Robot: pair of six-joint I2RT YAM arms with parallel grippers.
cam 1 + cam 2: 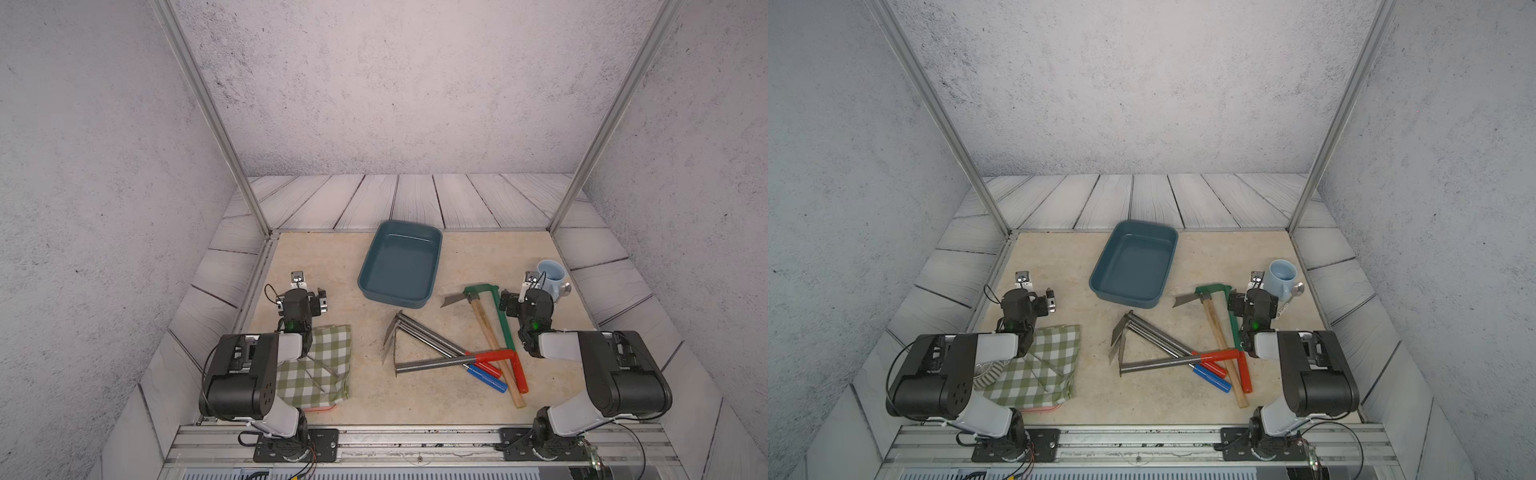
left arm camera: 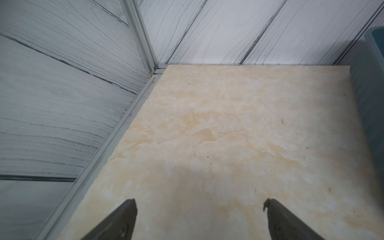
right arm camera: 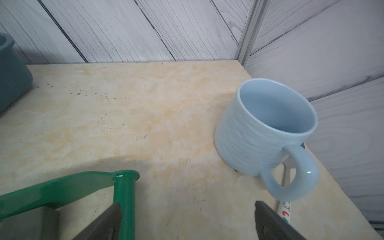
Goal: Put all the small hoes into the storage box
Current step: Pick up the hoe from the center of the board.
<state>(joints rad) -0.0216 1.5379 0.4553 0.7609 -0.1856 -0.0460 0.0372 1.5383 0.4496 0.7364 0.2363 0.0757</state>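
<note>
Looking down on a beige counter (image 1: pixel 415 399) walled with grey planks. Two black and white arms reach in from the near edge, the left arm (image 1: pixel 245 374) and the right arm (image 1: pixel 615 374).

At the far middle sits the box (image 1: pixel 399 266), a shallow teal tub, empty in both top views. A green checked cloth (image 1: pixel 320 365) lies partly under the left arm.

Between the box and the right arm lie crossed tools (image 1: pixel 490 355):
- three steel-shafted hoes (image 1: pixel 432 338) with red and blue grips
- a wooden hoe (image 1: pixel 484 324) with a grey blade
- a green tool (image 1: pixel 502 316) with a red grip

Which of these is the small one I cannot tell. All lie on the counter, near the box but outside it. A pale blue mug (image 1: pixel 550 276) stands just beyond the right arm's tip.

The left hand (image 2: pixel 199 202) has its fingers spread wide over bare counter and holds nothing. The right hand (image 3: pixel 187 204) is likewise spread and empty. In its wrist view one finger sits beside the green tool's shaft, and I cannot tell whether they touch.

Judged from this, nothing of the task is done. Choosing the hoe, gripping it, lifting it and setting it in the box are all left.
</note>
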